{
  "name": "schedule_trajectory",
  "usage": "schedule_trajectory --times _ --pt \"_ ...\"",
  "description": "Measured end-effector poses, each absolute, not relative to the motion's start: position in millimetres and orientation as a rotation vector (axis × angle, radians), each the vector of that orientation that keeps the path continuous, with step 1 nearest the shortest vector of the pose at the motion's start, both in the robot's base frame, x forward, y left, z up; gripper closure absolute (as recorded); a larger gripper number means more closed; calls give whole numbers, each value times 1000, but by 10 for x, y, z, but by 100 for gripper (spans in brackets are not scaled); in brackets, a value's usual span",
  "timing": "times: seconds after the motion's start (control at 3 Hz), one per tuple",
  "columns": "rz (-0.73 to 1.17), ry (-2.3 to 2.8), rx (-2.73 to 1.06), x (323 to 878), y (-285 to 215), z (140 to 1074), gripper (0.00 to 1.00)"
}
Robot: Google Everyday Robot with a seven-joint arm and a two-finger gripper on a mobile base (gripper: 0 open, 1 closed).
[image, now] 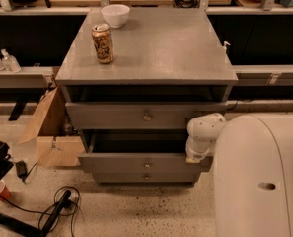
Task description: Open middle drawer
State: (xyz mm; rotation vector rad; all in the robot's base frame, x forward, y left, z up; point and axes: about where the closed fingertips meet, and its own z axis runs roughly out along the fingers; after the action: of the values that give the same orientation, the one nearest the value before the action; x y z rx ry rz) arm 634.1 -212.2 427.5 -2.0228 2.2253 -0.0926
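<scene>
The grey cabinet (151, 48) has three drawers stacked in its front. The middle drawer (116, 163), with a small round knob (147, 164) at its centre, stands pulled out toward me, and a dark gap shows above its front. My gripper (194, 157) is at the right end of that drawer's front, below the white wrist joint (205, 130). The wrist and my white body (259, 181) hide its tip. The top drawer (111, 115) sits less far out, and the bottom drawer (116, 177) is only a thin strip below.
A drink can (102, 43) and a white bowl (115, 15) stand on the cabinet top. An open cardboard box (50, 132) sits on the floor to the left. Cables and a black stand (52, 214) lie at the lower left. Long benches run behind.
</scene>
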Motion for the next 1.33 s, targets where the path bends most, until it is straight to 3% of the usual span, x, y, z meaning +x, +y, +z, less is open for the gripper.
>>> schedule_trajectory --times 1.33 --pt "-109 2284 -2002 5981 -2198 4513 100"
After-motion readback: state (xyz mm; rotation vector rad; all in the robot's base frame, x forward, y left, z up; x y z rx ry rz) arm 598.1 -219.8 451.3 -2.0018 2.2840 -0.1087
